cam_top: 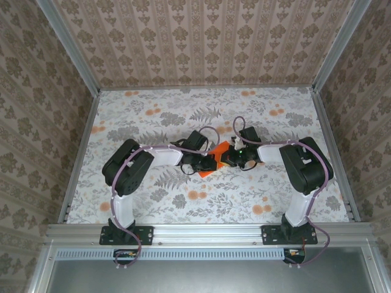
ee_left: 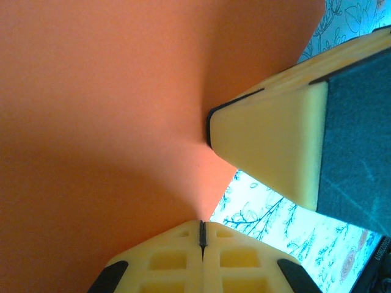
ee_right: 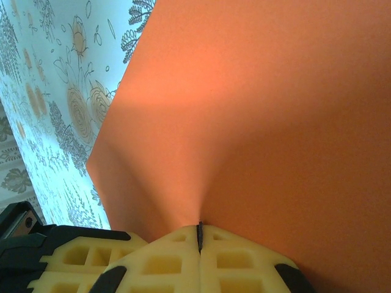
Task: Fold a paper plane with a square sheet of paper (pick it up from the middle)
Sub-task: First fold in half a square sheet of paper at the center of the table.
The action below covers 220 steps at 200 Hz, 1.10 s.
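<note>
The place was a robot test cell. Aluminium rails (cam_top: 208,230) framed a table (cam_top: 153,116) covered in floral print. Damask-papered panels (cam_top: 201,36) walled the left, right and far sides. Two arm bases (cam_top: 126,235) were bolted at the near rail.

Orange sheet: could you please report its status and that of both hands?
Left hand shut on the orange sheet. Right hand shut on it too. Sheet flat under both fingertips. Hands close together, mid-table.

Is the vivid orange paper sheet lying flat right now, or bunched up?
Flat, not bunched: the thin vivid orange paper sheet lies smooth under the shut left gripper and right gripper, both resting on it. Crisp folds: cannot tell.
</note>
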Motion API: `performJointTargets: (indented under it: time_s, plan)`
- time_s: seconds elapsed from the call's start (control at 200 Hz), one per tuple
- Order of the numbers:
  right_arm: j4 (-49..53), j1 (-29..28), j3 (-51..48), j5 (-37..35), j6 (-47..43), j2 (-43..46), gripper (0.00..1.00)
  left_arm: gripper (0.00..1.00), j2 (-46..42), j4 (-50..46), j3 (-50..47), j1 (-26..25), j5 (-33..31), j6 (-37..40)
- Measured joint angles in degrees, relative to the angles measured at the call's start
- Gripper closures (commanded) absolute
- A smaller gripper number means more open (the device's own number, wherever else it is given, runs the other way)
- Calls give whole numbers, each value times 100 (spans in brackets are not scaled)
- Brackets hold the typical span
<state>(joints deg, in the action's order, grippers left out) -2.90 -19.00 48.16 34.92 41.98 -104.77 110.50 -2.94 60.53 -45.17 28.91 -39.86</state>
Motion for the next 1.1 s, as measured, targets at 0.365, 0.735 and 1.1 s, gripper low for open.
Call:
performJointTargets:
  time_s: [0.365, 0.735, 1.1]
  plan:
    - [184, 0, 103, -15, -24, -37, 100, 98, -535, 9, -710, 31, 55, 68]
    - [330, 0, 181, -35, -155, -42, 100, 95, -1128, 4, -1438, 192, 155, 87]
    - [855, 0, 531, -321, -490, -57, 100, 99, -1357, -138, -776, 343, 133, 90]
